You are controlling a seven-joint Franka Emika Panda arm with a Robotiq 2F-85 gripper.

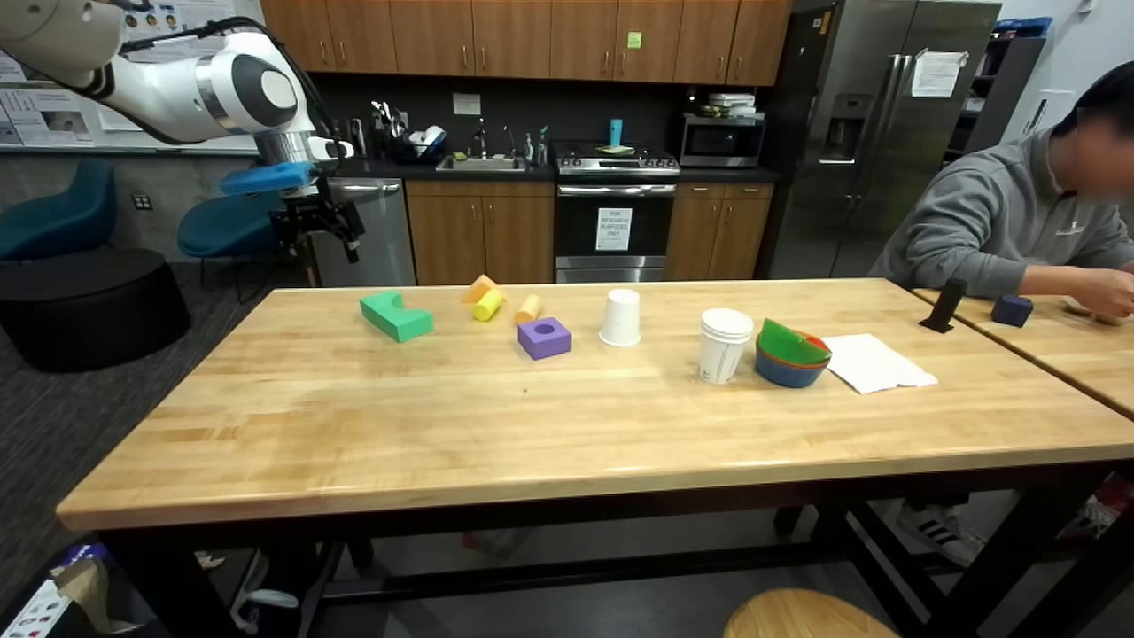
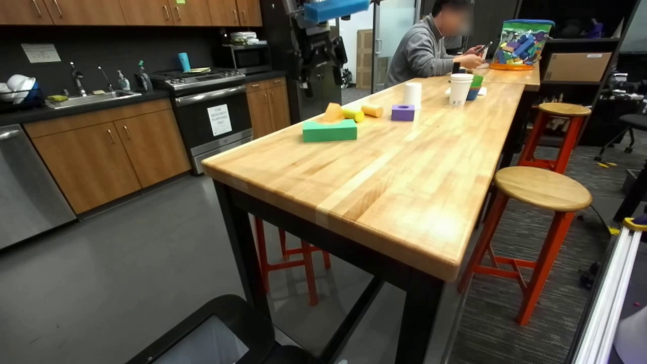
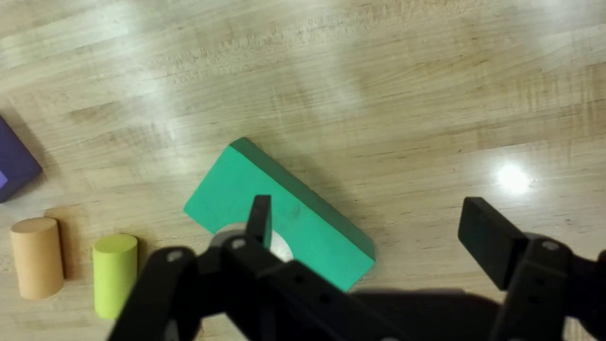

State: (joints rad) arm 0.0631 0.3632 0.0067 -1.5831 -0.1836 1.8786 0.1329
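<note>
Hand (image 3: 367, 227): we see its two fingers (image 3: 259, 218) standing wide apart; in both exterior views it hangs in the air, well above the surface (image 1: 443, 425).
Green block (image 3: 293, 215): this notched piece is the nearest to the hand; it lies flat on the surface below it, and in the wrist view one finger covers a part of it.
Yellow cylinder (image 3: 115, 274): it lies on its side, and in the wrist view we find it to the left of the fingers.
Orange cylinder (image 3: 38, 258): it also lies on its side, a little farther to the left of the hand than the yellow one.
Orange block (image 1: 479, 288): in an exterior view we see it lower than the hand and to the right, and the yellow cylinder covers a part of it.
Purple block (image 1: 542, 344): in an exterior view it is lower than the hand and more to the right, near the orange cylinder.
White cup (image 1: 621, 319): it stands upside down, farther from the hand than the purple block.
Cup stack (image 1: 722, 354): it stands upright, well apart from the hand.
Bowls (image 1: 788, 370): they sit one in another, just beside the cup stack, and the green one is tilted.
Paper (image 1: 873, 363): it lies flat, just beside the bowls, and farther yet from the hand.
Person (image 1: 992, 195): very far from the hand, we see somebody leaning with the forearms over a second surface (image 1: 1081, 354).
</note>
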